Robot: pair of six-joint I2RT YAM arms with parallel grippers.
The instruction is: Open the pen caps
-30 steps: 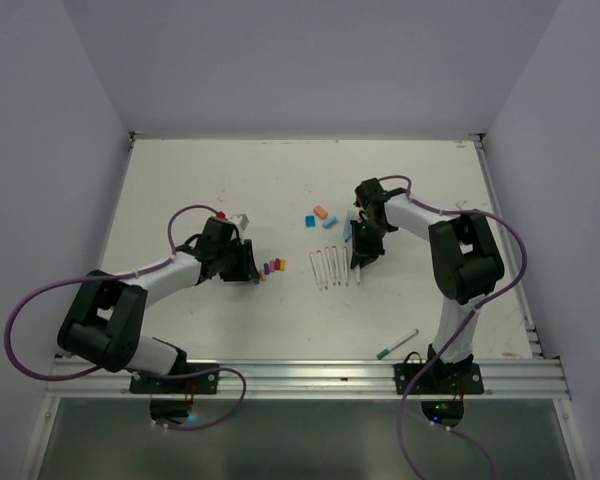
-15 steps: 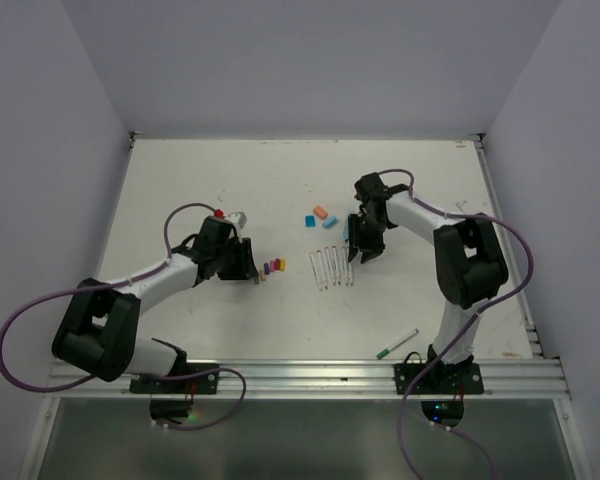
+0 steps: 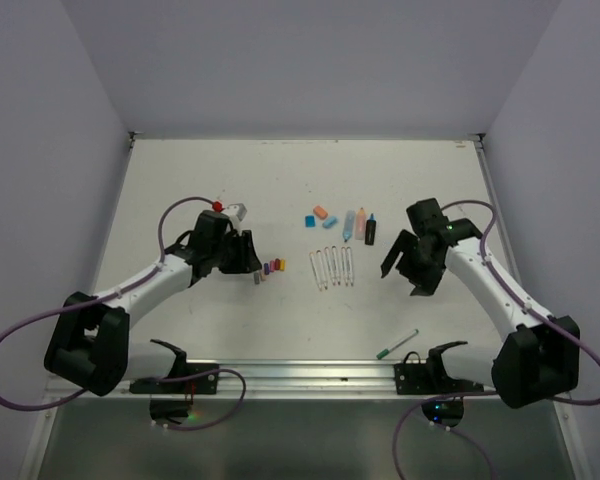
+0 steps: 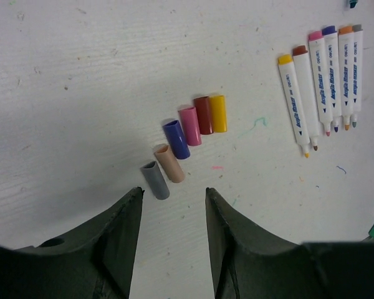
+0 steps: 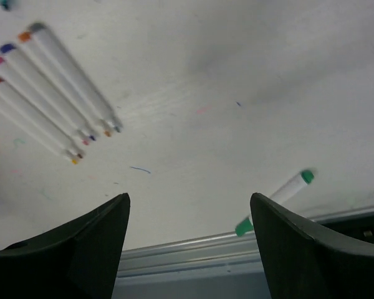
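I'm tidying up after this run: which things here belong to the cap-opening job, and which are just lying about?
Job:
six loose caps in a row
highlighter caps
green-capped pen, cap on
six uncapped white pens

Lying about:
highlighters
ink scribbles on the table

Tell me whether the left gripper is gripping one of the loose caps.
No: the left gripper is open and empty; all six caps lie loose on the table.
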